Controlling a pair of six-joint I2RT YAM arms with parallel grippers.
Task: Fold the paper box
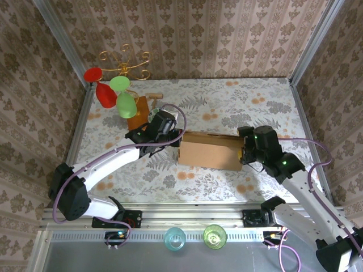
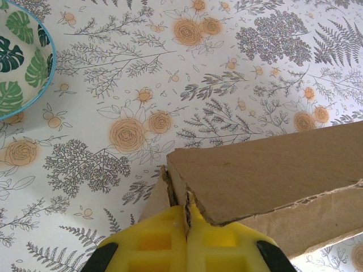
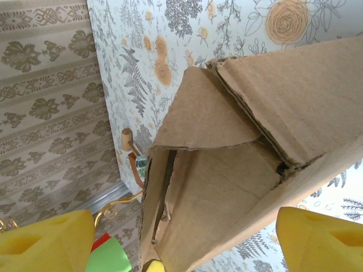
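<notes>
Top: we see the paper box (image 1: 209, 154) at the centre of the table (image 1: 238, 102), left gripper (image 1: 169, 136) at its left end, right gripper (image 1: 245, 152) at its right end.
Left wrist: fingers (image 2: 159, 243) pinched closed on a cardboard edge.
Right wrist: fingers (image 3: 48, 238) spread wide, either side of the box end.

The table (image 1: 227, 102) has a cover with flowers. On it are the paper box (image 1: 207, 154), a wooden board (image 1: 138, 118) and a leaf-patterned bowl (image 2: 17, 56).
</notes>
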